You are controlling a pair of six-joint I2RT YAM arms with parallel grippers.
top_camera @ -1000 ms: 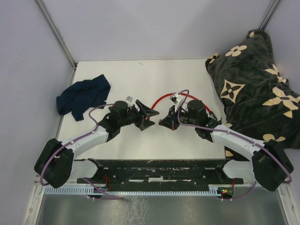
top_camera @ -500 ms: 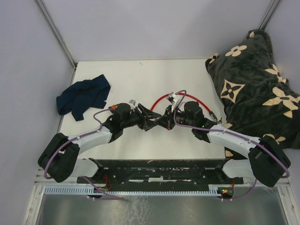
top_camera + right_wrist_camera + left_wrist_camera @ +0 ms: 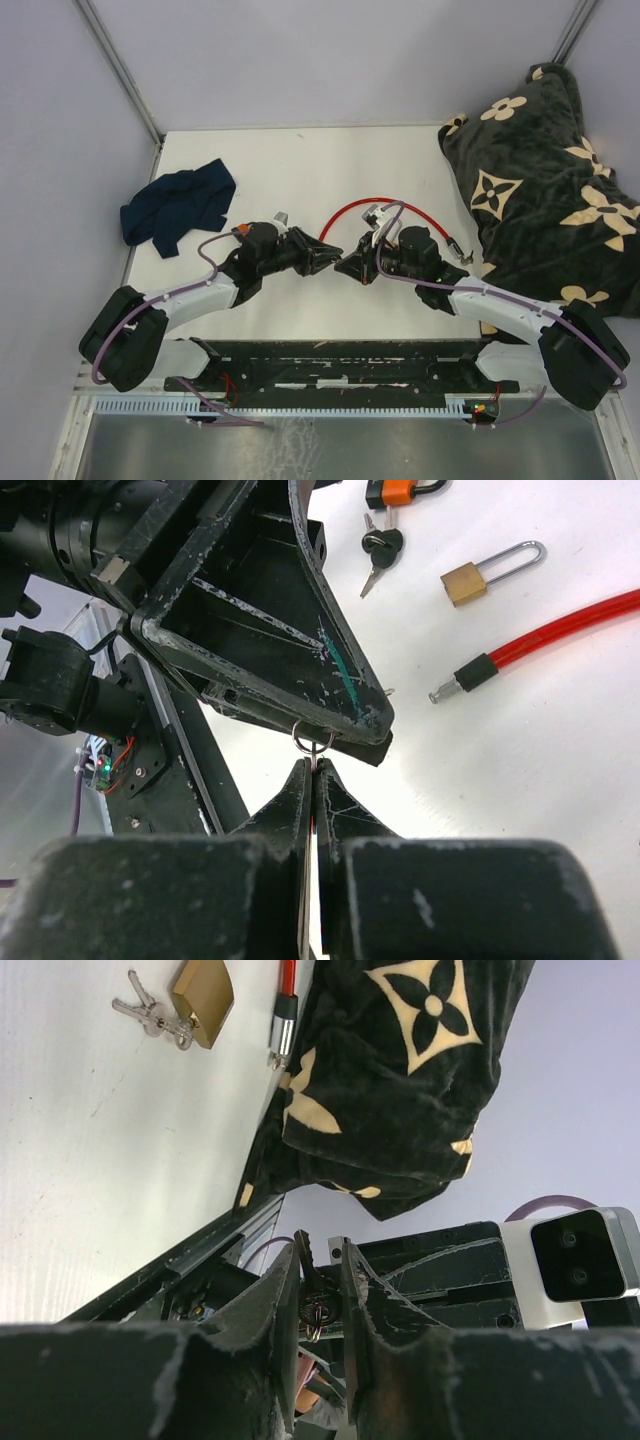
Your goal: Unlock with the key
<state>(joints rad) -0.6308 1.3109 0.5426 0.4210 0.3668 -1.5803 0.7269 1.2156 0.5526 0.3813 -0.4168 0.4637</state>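
Observation:
My two grippers meet tip to tip at the table's middle. The right gripper is shut on a thin metal key, and its ring sticks out past the fingertips. The left gripper has narrow jaws standing on either side of a black-headed key. That key leans on one finger, with a gap to the other. A brass padlock with a long shackle, an orange padlock and a second brass padlock lie on the table apart from both grippers.
A red cable curves behind the grippers, its metal end near the right one. Loose keys lie by the orange padlock. A blue cloth is at left. A dark flowered blanket is at right.
The left gripper has barely moved, and its jaws have narrowed around the key. The right gripper stayed shut and shifted slightly.

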